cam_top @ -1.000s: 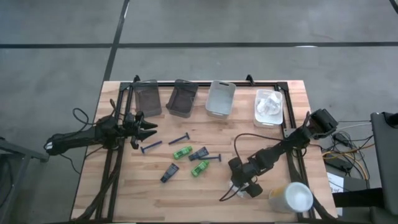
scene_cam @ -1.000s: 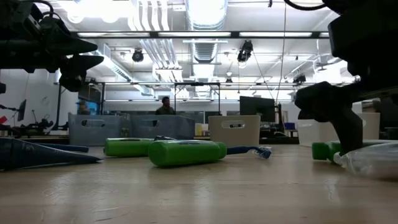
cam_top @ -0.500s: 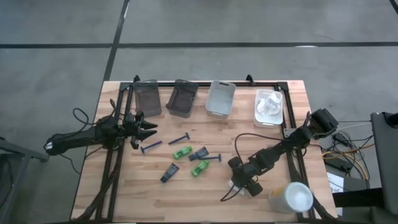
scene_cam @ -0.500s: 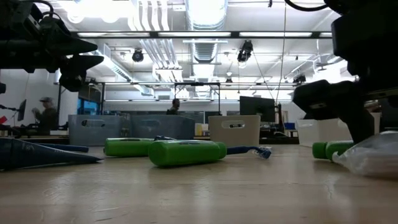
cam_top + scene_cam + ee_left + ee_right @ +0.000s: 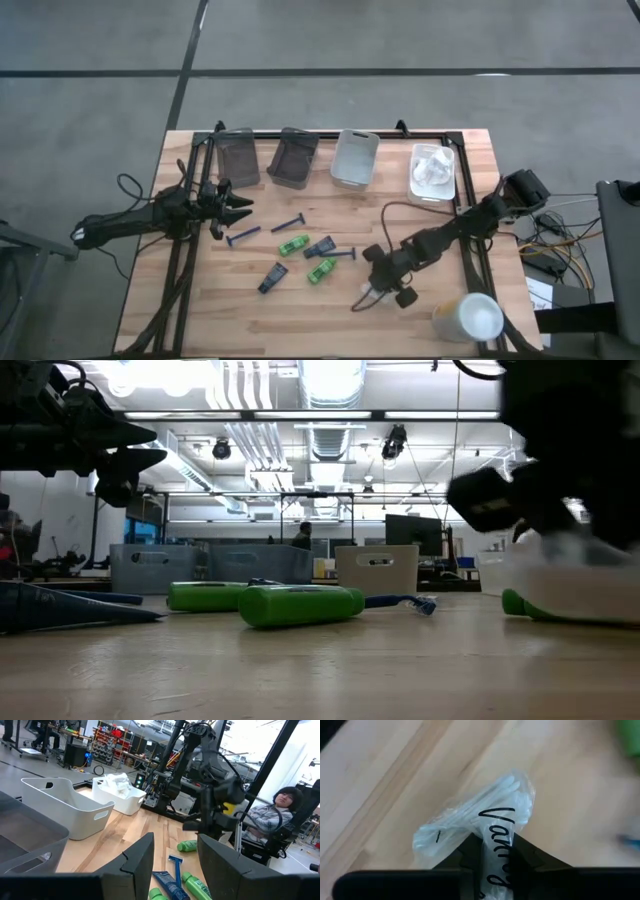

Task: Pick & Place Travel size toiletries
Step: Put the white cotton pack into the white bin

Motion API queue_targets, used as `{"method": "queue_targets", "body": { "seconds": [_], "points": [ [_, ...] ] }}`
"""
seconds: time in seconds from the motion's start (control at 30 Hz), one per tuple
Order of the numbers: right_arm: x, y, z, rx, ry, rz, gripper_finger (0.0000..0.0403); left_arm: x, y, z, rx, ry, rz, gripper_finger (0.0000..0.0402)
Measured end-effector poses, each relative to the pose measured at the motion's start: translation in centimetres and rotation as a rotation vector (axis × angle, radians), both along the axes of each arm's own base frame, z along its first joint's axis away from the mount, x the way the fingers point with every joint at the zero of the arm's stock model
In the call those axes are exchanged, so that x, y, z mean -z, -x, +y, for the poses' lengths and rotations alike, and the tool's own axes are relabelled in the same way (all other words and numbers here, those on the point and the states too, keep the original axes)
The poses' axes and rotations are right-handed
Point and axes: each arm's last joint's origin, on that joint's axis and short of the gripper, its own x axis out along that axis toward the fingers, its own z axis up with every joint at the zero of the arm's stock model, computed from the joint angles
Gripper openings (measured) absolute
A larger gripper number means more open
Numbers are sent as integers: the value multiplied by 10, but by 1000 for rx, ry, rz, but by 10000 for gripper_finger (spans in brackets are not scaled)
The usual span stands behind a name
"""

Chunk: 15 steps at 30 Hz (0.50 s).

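My right gripper [image 5: 385,283] is shut on a clear crinkly packet of white swabs [image 5: 480,815] near the table's front right; the packet also shows in the low view [image 5: 575,575]. My left gripper [image 5: 232,210] hangs open and empty over the table's left side, beside a dark blue razor [image 5: 243,236]. Two green packs [image 5: 293,244] [image 5: 321,269], a second razor [image 5: 290,223] and small dark blue pieces [image 5: 323,246] [image 5: 272,277] lie flat on the table's middle. My right gripper pinches the packet between its two fingers at its printed end [image 5: 495,827]. The fingers slant down from above. The rest of the packet sticks out past the fingertips. In the low view it looks lifted just off the table.
Four bins stand along the far edge: two grey [image 5: 238,157] [image 5: 293,157], one pale [image 5: 354,158], and a white one [image 5: 432,172] holding white packets. A large white cup [image 5: 468,317] stands at the front right. A seated person [image 5: 280,815] is beyond the table.
My right gripper, shut on the packet, has moved up and a little toward the table's left and far edges. The packet, which lay on the table, has risen with it.
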Motion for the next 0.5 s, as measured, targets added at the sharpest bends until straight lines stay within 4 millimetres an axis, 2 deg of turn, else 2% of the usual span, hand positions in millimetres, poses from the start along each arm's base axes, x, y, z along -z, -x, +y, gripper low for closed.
{"method": "queue_targets", "body": {
  "seconds": [0.5],
  "points": [
    [-51, -18, -48, 242, -156, -228, 59, 0, 0, 0, 0, 0, 0, 156]
  ]
}}
